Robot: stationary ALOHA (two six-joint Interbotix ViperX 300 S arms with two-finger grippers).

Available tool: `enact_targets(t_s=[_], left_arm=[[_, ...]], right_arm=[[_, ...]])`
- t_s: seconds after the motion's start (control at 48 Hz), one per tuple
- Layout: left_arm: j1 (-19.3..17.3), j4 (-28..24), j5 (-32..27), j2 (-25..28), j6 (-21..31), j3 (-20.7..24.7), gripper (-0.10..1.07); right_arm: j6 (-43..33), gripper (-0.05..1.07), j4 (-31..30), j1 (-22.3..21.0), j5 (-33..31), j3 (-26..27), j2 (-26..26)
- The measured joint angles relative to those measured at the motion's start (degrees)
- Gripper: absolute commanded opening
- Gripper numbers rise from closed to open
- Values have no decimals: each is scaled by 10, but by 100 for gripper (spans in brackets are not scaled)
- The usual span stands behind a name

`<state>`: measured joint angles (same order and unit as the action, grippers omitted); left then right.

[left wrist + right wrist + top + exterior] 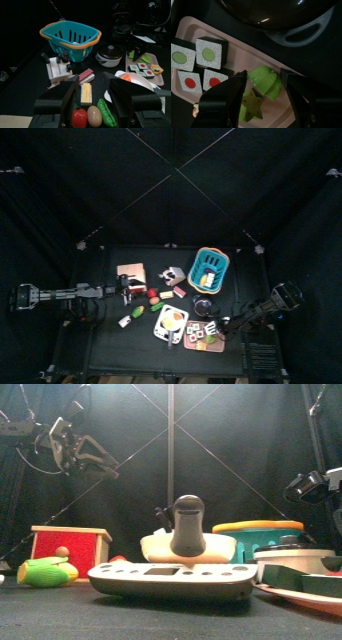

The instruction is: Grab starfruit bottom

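The green starfruit (254, 104) lies in pieces on a pink tray (211, 30); one piece shows a star-shaped face, and a rounded green piece (268, 82) lies beside it. My right gripper (261, 107) hovers open just above it, with the rounded piece between the jaws and not touching them. In the top view the right gripper (237, 319) is at the tray's (211, 345) right end. My left gripper (90, 97) is open and empty over the red box at the table's left (128, 287).
A white pot with a black lid (271, 12) sits next to the tray. Black blocks with green and red dots (194, 57) lie on the tray. A teal basket (69, 37), a white plate (170, 321), a red box (70, 544) and a grey-handled pan on a toy (174, 574) stove stand around.
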<state>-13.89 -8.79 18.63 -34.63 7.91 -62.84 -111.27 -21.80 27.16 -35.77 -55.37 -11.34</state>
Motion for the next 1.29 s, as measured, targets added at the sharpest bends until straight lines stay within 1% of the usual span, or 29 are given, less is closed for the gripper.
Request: enact_targets(t_s=[0.229, 0.438, 0.562, 0.708, 0.812, 0.917, 1.062, 1.292], left_arm=[[1, 0, 0, 1, 0, -1, 82], [0, 0, 0, 1, 0, 0, 82], [0, -1, 0, 1, 0, -1, 82], [0, -1, -1, 0, 0, -1, 82], [-1, -1, 0, 1, 0, -1, 82], [-1, 0, -1, 1, 0, -1, 82], [-1, -1, -1, 1, 0, 0, 82], [-1, 0, -1, 1, 1, 0, 82]], right_arm=[[0, 90, -10, 5, -4, 0, -2], [0, 98, -11, 4, -13, 6, -14], [1, 102, -10, 4, -42, 19, -26], [1, 102, -17, 13, -76, 24, -44], [1, 102, -29, 27, -76, 16, -59], [1, 102, -35, 32, -76, 7, -63], [1, 102, -40, 45, -71, -5, -63], [1, 102, -56, 50, -46, -15, -54]])
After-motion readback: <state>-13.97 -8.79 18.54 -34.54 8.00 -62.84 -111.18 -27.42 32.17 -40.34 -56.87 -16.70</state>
